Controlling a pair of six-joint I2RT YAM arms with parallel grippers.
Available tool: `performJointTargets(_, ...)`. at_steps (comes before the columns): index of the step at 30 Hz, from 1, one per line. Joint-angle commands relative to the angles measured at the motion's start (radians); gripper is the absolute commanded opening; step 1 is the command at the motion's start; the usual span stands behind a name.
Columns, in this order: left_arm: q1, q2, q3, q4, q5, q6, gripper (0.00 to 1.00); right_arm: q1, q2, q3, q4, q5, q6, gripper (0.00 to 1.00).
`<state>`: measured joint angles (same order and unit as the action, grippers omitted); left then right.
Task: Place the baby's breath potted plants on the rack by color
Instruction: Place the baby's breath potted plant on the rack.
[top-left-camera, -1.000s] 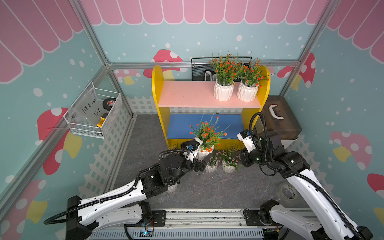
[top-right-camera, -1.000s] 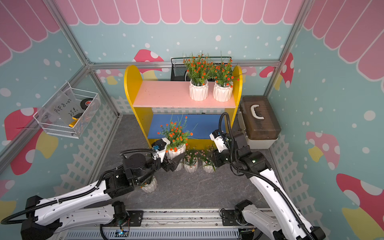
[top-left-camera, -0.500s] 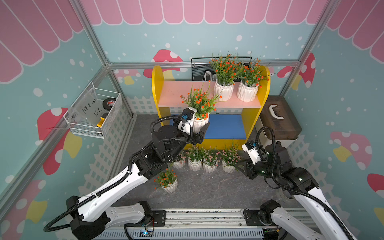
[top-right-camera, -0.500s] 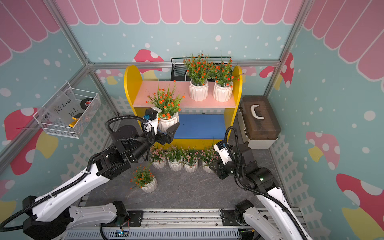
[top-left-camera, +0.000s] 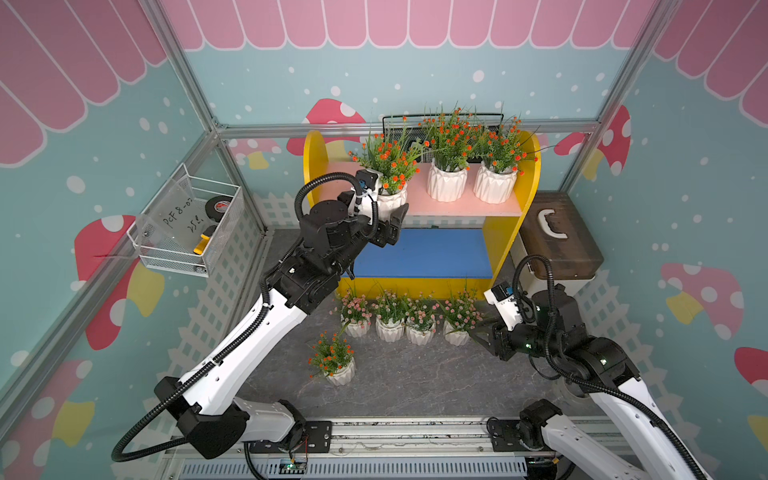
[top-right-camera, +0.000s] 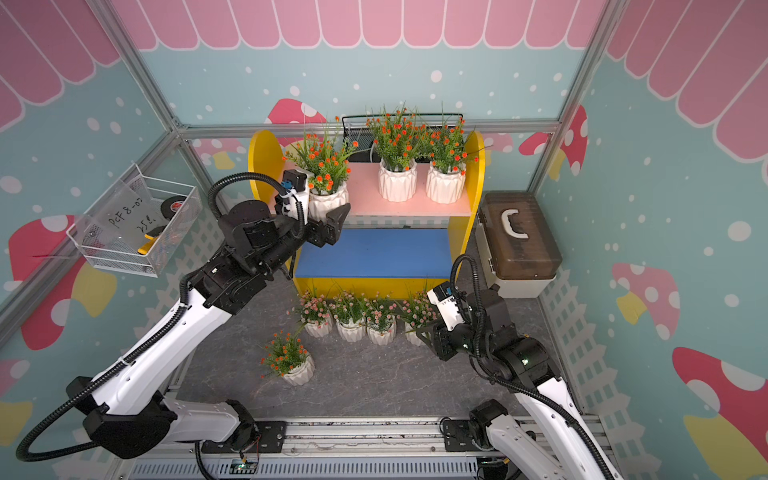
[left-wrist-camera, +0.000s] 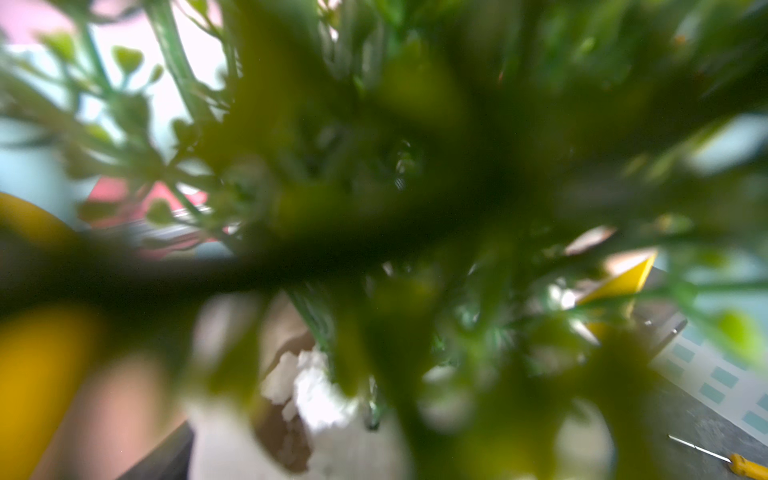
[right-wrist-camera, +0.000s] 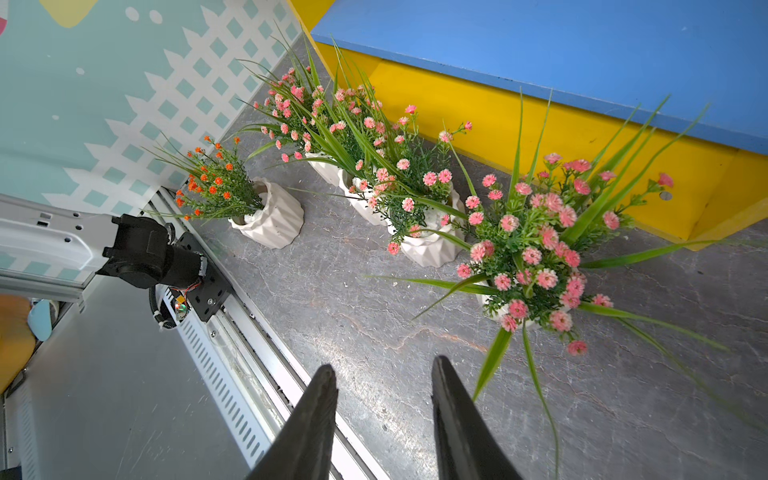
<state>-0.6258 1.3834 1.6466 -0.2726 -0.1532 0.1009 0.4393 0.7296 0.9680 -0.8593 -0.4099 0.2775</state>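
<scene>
One in the grip: clamps held plant by its white pot with left pincer, a jaw on either side. Holds it upright, long axis vertical, orange flowers up, at the left end of pink shelf on rack; cannot tell whether set down or just above. Sits between yellow side panel and two orange plants, upright at the right end. Fills the left wrist view with blurred green. Reaches up from rail with left arm, sharply bent at the elbow, wrist bent over blue shelf. Spreads right pincer, gripping nothing, low over floor, pointed at the rightmost of four pink plants, upright in a row along the rack's front. Folds right arm at the elbow. Finds lone orange plant apart, nearer the rail. Shows black basket behind the rack, brown box to its right, white basket on the left wall.
</scene>
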Motion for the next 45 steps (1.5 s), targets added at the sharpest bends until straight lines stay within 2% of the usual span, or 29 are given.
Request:
performJointTargets(1,0.048,0.029,0.087,0.036,0.100,-0.032,0.73,-0.004,-0.011,-0.004,0.008,-0.010,-0.015,0.38)
performJointTargets(9,0.101,0.156,0.190,0.052,0.184,-0.033,0.73,-0.004,-0.006,-0.004,0.008,-0.003,-0.017,0.39)
performJointTargets(14,0.115,0.226,0.228,0.078,0.191,-0.051,0.73,-0.004,-0.007,-0.007,0.008,-0.007,-0.017,0.39)
performJointTargets(23,0.134,0.299,0.235,0.159,0.218,-0.070,0.73,-0.004,-0.007,-0.010,0.009,-0.004,-0.018,0.39)
performJointTargets(29,0.145,0.354,0.283,0.152,0.253,-0.081,0.73,-0.004,-0.007,-0.011,0.013,0.002,-0.020,0.40)
performJointTargets(35,0.147,0.439,0.388,0.088,0.274,-0.099,0.73,-0.004,-0.005,-0.012,0.016,0.003,-0.021,0.40)
performJointTargets(45,0.147,0.441,0.379,0.093,0.259,-0.101,0.75,-0.004,-0.006,-0.014,0.017,0.004,-0.022,0.41)
